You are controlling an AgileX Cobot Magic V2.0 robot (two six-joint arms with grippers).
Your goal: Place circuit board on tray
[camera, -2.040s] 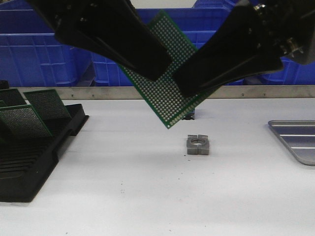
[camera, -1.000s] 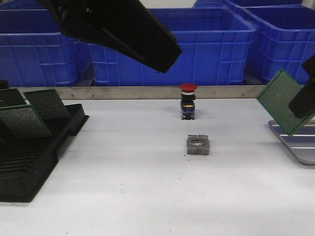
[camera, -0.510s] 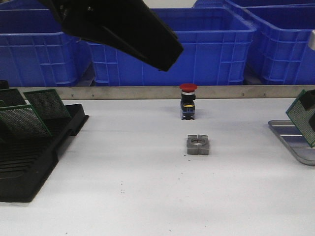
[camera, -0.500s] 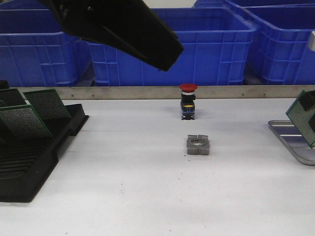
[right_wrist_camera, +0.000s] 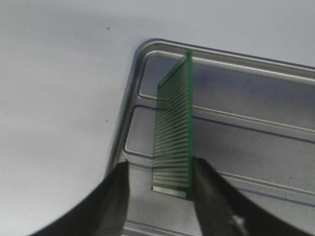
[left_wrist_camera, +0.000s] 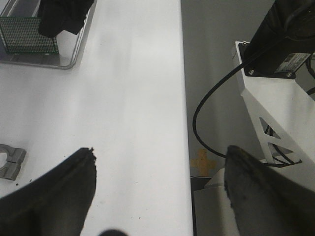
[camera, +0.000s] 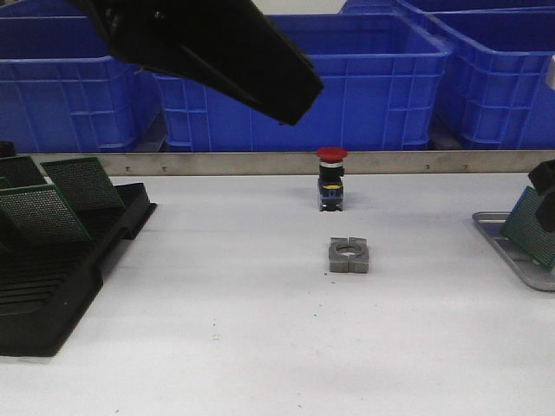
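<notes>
The green circuit board (camera: 531,227) is tilted over the grey metal tray (camera: 507,247) at the far right of the table. In the right wrist view the board (right_wrist_camera: 173,132) stands on edge over the ribbed tray floor (right_wrist_camera: 246,108). It leans against one finger (right_wrist_camera: 216,201), with a gap to the other finger (right_wrist_camera: 106,201). My right gripper (right_wrist_camera: 160,164) is open around it and shows at the front view's right edge (camera: 545,192). My left gripper (left_wrist_camera: 160,162) is open and empty, high above the table. Its arm (camera: 217,52) fills the front view's upper left.
A black slotted rack (camera: 52,277) holding several green boards (camera: 43,212) stands at the left. A grey metal nut (camera: 349,256) and a red-capped button (camera: 330,180) sit mid-table. Blue crates (camera: 390,78) line the back. The table's edge (left_wrist_camera: 181,98) shows in the left wrist view.
My right gripper carried the board from mid-table to the far right and lowered it over the tray. The left arm let go and has stayed raised.
</notes>
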